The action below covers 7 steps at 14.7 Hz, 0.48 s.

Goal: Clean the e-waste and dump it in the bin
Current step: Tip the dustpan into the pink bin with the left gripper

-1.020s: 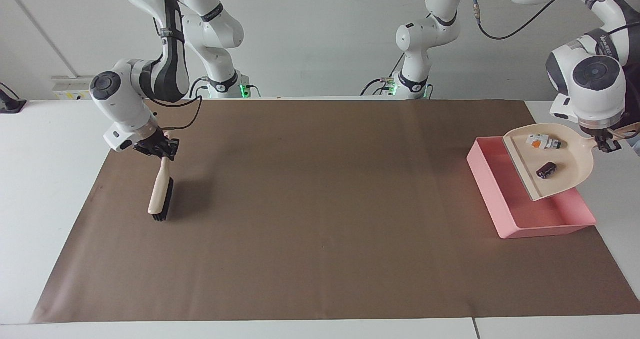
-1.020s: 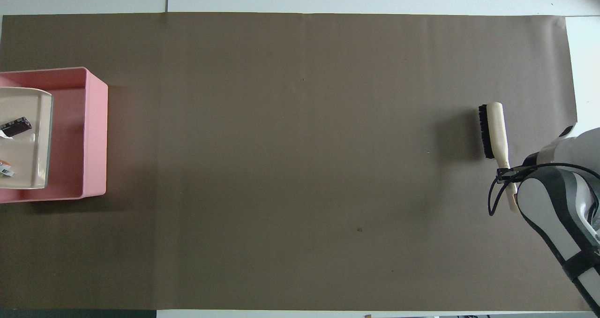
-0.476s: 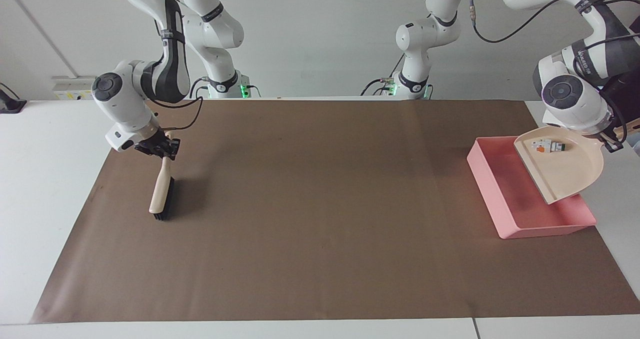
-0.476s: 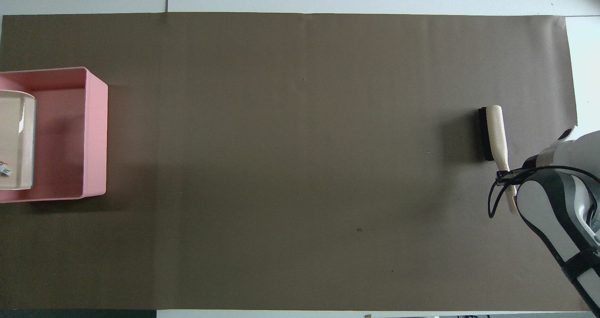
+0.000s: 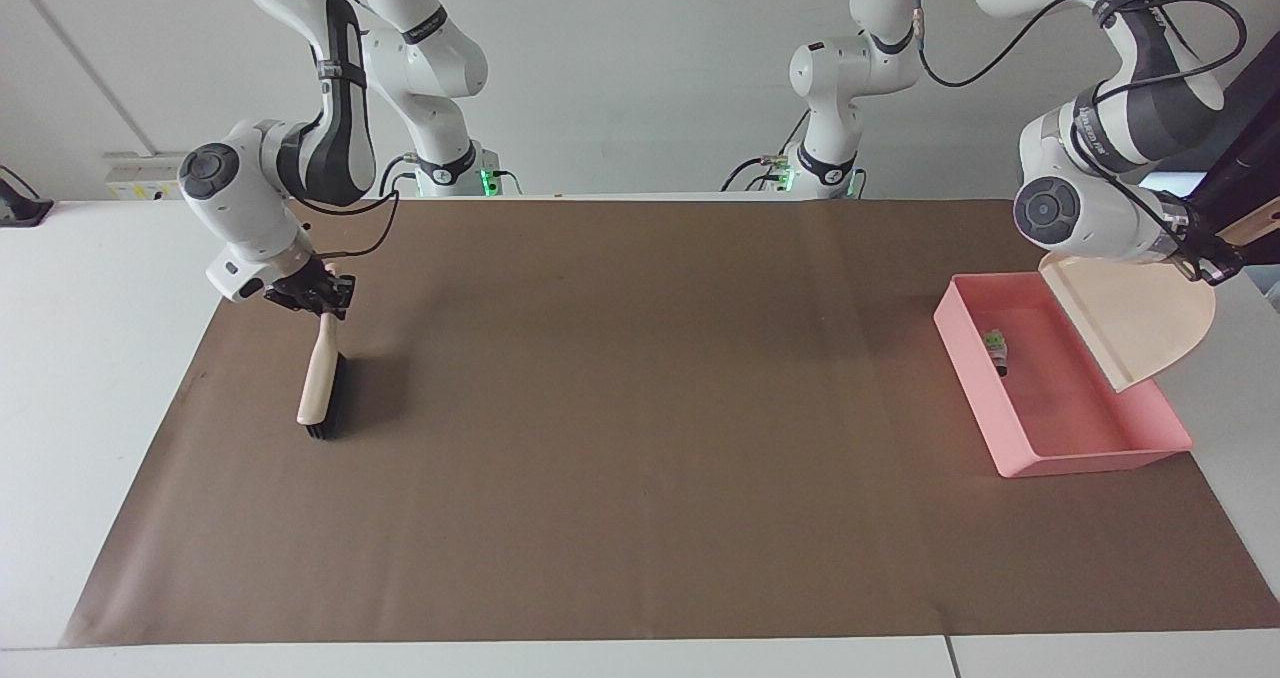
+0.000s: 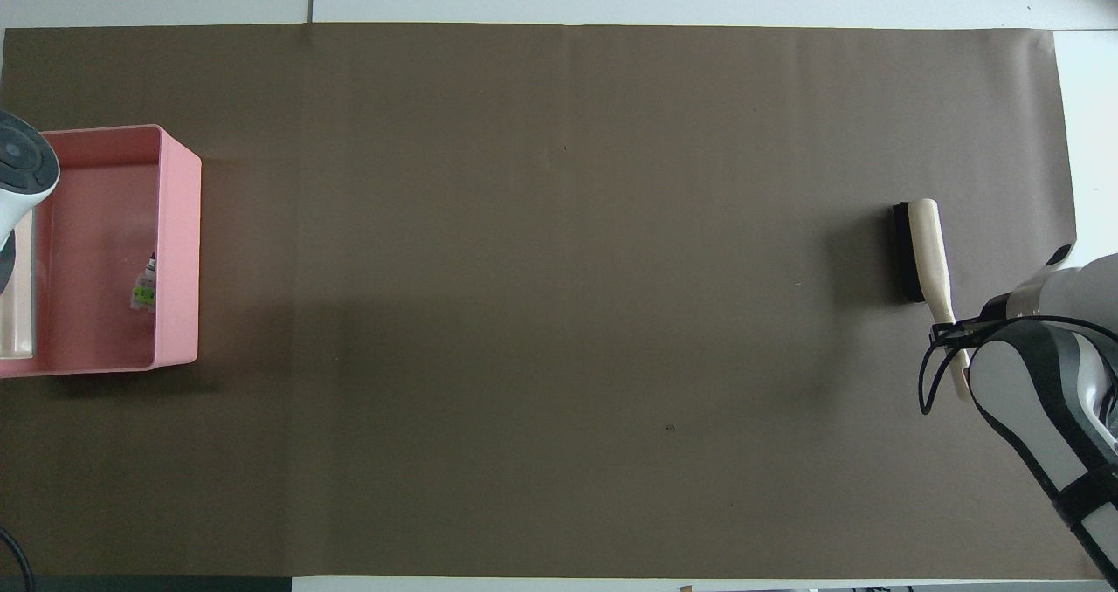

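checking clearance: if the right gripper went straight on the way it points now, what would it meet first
The right gripper, shut on the brush handle, points down and slightly away from the robots. Straight on, past the brush it holds, it would most likely meet the brown mat; the bristles look already at or just above it.

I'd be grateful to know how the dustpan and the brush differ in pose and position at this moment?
The dustpan is up in the air, tilted steeply over the pink bin; the brush stands with its bristles down on the brown paper. The dustpan is at the left arm's end of the table, the brush at the right arm's end. The dustpan is broad and flat, the brush slim. Both are beige and held by the handle.
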{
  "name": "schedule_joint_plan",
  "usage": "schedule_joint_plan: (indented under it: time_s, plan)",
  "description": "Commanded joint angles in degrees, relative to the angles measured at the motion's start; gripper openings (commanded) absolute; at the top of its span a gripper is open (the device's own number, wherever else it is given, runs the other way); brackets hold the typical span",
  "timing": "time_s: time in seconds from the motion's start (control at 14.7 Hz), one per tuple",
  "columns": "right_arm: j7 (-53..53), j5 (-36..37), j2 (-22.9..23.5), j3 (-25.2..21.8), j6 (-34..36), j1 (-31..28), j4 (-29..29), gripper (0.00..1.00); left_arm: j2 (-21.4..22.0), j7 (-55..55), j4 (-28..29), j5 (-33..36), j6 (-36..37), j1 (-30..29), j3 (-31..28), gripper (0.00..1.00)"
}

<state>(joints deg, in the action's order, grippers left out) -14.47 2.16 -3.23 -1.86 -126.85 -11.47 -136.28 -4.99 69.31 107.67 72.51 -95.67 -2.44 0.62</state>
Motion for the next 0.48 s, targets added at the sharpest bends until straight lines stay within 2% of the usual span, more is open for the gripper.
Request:
schedule_joint_plan:
  time_s: [0.0, 0.07, 0.2, 0.27, 0.34, 0.41]
  plan:
    - [-1.0, 0.0, -1.5, 0.9, -1.2, -1.1, -1.5, 0.14, 4.3, 3.9, -0.4, 0.3, 0.8, 0.4, -0.1, 0.00]
    - [-1.0, 0.0, -1.5, 0.9, -1.2, -1.1, -1.5, 0.22, 5.2, 4.7, -0.7, -1.6, 0.6, 0.4, -0.1, 0.00]
    - [-1.0, 0.0, -1.5, 0.9, -1.2, -1.1, -1.5, 0.36, 6.2, 5.0, -2.1, -10.1, 0.4, 0.5, -0.1, 0.00]
    - [-1.1, 0.0, -1.5, 0.9, -1.2, -1.1, -1.5, 0.42, 6.4, 5.1, -2.3, -12.5, 0.5, 0.5, -0.1, 0.00]
    - [-1.1, 0.0, -1.5, 0.9, -1.2, -1.1, -1.5, 0.53, 6.7, 5.6, -2.1, -13.6, 0.5, 0.8, 0.1, 0.00]
    - [-1.1, 0.0, -1.5, 0.9, -1.2, -1.1, -1.5, 0.58, 6.8, 6.3, -1.9, -16.0, 0.4, 1.6, 0.3, 0.00]
